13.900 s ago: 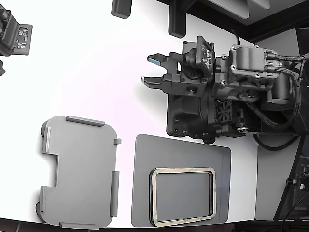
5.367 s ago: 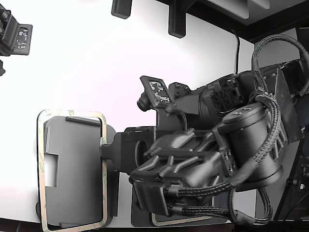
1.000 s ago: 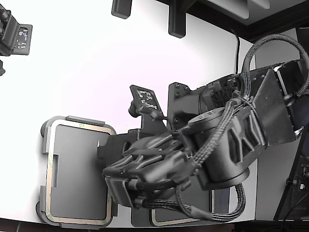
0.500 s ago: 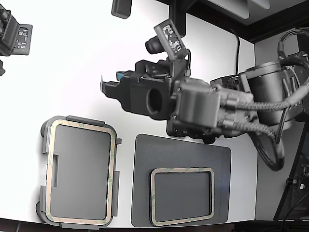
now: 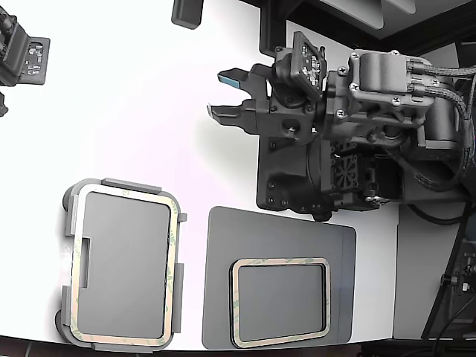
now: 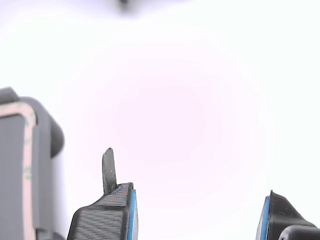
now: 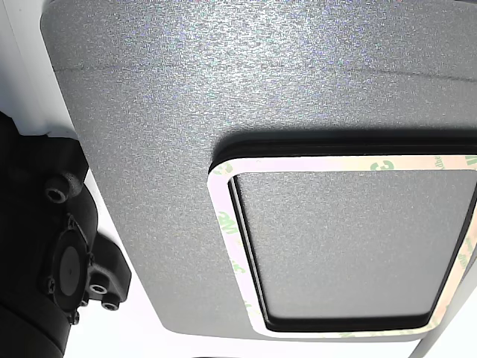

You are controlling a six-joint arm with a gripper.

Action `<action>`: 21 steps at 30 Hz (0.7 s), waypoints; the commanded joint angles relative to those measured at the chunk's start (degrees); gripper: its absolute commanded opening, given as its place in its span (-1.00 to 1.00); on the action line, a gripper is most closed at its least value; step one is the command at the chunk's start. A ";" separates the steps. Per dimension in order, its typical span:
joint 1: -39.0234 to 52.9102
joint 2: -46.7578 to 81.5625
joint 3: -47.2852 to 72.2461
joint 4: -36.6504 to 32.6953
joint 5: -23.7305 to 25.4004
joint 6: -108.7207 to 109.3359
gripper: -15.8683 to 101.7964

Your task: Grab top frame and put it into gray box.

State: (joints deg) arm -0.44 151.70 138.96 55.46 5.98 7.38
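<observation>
Exterior view has the top frame [image 5: 125, 268] sitting in the gray box [image 5: 72, 216], pincer [image 5: 227, 95] spread wide, empty, above the worktop [image 5: 134, 104].

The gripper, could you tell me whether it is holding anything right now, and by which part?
Nothing is held: the gripper is open and empty above the bare table.

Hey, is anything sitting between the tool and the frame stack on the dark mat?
Nothing visible. The tool is open and empty over bare white table. The stack of frames lies uncovered on the dark mat. One frame already sits in the gray box, off to the side.
</observation>
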 commanded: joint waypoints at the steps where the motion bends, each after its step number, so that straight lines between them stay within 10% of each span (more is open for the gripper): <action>1: -0.97 9.58 5.89 -0.62 0.09 -0.53 0.97; 21: -1.05 17.67 12.22 -0.09 0.70 -0.26 0.97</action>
